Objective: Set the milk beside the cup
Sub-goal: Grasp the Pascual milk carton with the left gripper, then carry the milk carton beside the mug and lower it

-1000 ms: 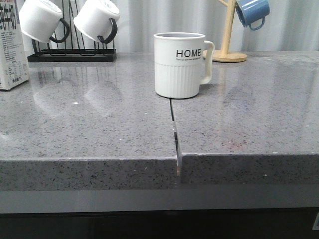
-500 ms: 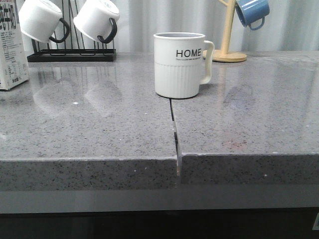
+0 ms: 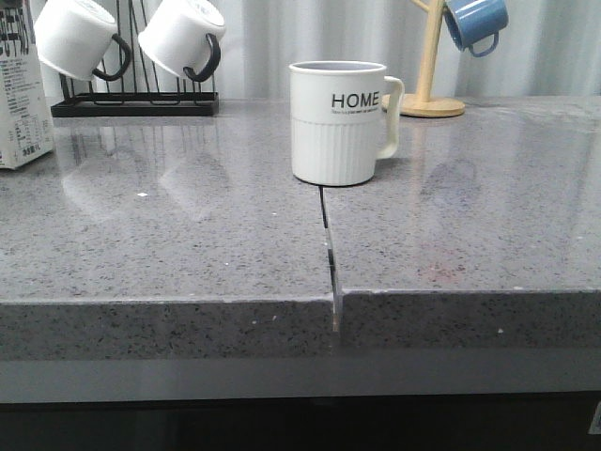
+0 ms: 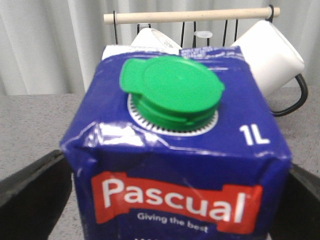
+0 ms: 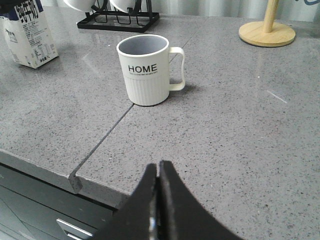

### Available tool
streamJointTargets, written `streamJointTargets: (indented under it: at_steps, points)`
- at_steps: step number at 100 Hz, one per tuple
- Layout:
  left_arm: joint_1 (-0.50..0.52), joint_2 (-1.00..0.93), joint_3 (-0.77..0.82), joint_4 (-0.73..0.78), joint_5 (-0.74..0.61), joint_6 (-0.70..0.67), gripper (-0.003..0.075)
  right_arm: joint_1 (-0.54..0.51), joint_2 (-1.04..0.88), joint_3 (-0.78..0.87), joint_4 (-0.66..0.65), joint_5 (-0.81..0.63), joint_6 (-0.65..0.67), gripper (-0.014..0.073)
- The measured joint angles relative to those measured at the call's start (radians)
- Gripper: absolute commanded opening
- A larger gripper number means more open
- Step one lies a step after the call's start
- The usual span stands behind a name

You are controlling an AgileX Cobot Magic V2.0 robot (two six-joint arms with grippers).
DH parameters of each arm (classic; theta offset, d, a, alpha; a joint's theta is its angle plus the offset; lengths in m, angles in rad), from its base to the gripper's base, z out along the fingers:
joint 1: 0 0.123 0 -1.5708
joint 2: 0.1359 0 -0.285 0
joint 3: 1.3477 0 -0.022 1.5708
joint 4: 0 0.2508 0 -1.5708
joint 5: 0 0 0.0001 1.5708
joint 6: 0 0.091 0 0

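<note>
The milk [image 3: 23, 103] stands at the far left of the grey counter, cut off by the front view's edge. In the left wrist view its blue top with a green cap [image 4: 175, 150] fills the space between my left gripper's [image 4: 170, 200] black fingers [image 4: 30, 190], which are open on both of its sides. The cup [image 3: 338, 122], white with "HOME" and its handle to the right, stands mid-counter, well right of the milk. The right wrist view shows the cup [image 5: 147, 70] and the milk [image 5: 31, 37]. My right gripper [image 5: 159, 167] is shut and empty over the counter's front edge.
A black rack [image 3: 131, 103] with two white black-handled cups stands at the back left, right behind the milk. A wooden stand [image 3: 427, 94] with a blue mug [image 3: 474, 23] is at the back right. A seam [image 3: 329, 244] runs from the cup to the front edge.
The milk has shifted slightly to the left in the front view. The cup has not moved.
</note>
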State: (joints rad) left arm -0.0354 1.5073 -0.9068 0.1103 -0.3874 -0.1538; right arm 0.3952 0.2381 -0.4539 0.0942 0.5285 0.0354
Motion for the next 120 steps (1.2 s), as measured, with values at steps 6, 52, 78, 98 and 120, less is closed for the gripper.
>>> streamJointTargets:
  at_steps: [6, 52, 78, 98, 120]
  points:
    - [0.0, 0.01, -0.002, -0.002, -0.01, -0.024, 0.0522, 0.0, 0.0, 0.0, 0.0, 0.0, 0.0, -0.0037]
    - [-0.018, 0.008, -0.003, -0.019, 0.0, -0.019, 0.0037, 0.0, 0.0, 0.0, 0.0, 0.0, 0.0, -0.0037]
    - [-0.113, -0.077, -0.003, -0.039, 0.069, 0.012, 0.0052, 0.0, 0.0, 0.0, 0.0, 0.0, 0.0, -0.0037]
    - [-0.226, -0.096, -0.003, -0.102, 0.077, 0.044, 0.0052, 0.0, 0.0, 0.0, 0.0, 0.0, 0.0, -0.0037]
    - [-0.371, -0.096, -0.004, -0.253, 0.03, 0.185, 0.0052, 0.0, 0.0, 0.0, 0.0, 0.0, 0.0, -0.0037]
